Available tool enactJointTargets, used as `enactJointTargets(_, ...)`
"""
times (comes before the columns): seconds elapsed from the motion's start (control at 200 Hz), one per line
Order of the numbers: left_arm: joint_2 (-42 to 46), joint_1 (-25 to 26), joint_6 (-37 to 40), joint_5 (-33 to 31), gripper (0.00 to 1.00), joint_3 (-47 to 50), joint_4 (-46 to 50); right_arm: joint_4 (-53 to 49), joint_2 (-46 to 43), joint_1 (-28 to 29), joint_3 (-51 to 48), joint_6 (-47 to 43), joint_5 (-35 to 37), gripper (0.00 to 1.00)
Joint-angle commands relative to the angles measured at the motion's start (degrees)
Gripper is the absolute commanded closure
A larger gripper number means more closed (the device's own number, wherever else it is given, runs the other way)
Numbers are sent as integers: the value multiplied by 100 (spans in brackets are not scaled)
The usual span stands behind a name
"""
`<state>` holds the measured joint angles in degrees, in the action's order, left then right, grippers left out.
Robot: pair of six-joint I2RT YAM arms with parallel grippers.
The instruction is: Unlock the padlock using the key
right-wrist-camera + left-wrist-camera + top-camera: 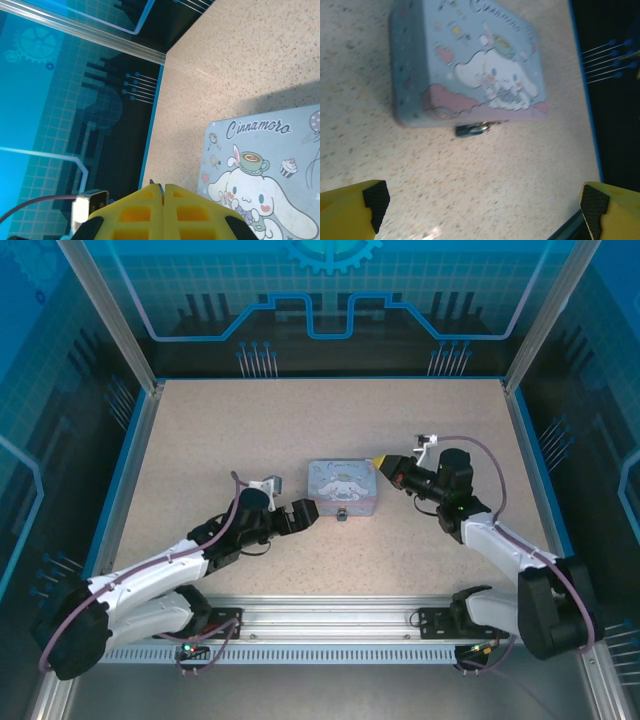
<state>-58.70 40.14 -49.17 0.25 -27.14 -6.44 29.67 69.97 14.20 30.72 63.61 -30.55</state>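
The padlock (341, 515) is a tiny dark lock hanging at the front edge of a pale blue cartoon tin (342, 486). In the left wrist view the padlock (471, 130) hangs from the clasp on the tin's front. My left gripper (303, 513) stands open just left of the lock, its yellow fingers (355, 207) wide apart with bare table between them. My right gripper (381, 460) hovers at the tin's back right corner, shut on the key (159, 185). Only a thin metal sliver pokes out between its fingertips (150, 200).
The speckled table (220, 440) has blue edging and is fenced by aluminium posts and blue printed panels. The tin (265, 165) sits near the middle. Open tabletop lies behind and to both sides of it.
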Motion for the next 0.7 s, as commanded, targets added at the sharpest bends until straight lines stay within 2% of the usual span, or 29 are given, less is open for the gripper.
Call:
enactJointTargets(0.0, -167, 67, -71, 65, 1, 90, -833, 560, 357, -33, 68, 43, -249, 100)
enactJointTargets(0.17, -379, 78, -314, -287, 1, -275, -1004, 834, 623, 197, 207, 415, -279, 100)
enactJointTargets(0.405, -1008, 75, -1537, -933, 6, -933, -1512, 731, 603, 1051, 473, 1056, 510, 100)
enactJointTargets(0.49, -1297, 78, -1785, -931, 14, -1053, -2003, 591, 596, 1301, 591, 1091, 806, 100)
enactJointTargets(0.695, -1590, 76, -2132, -1088, 38, -1223, -2396, 694, 656, 1516, 587, 1262, 1163, 100)
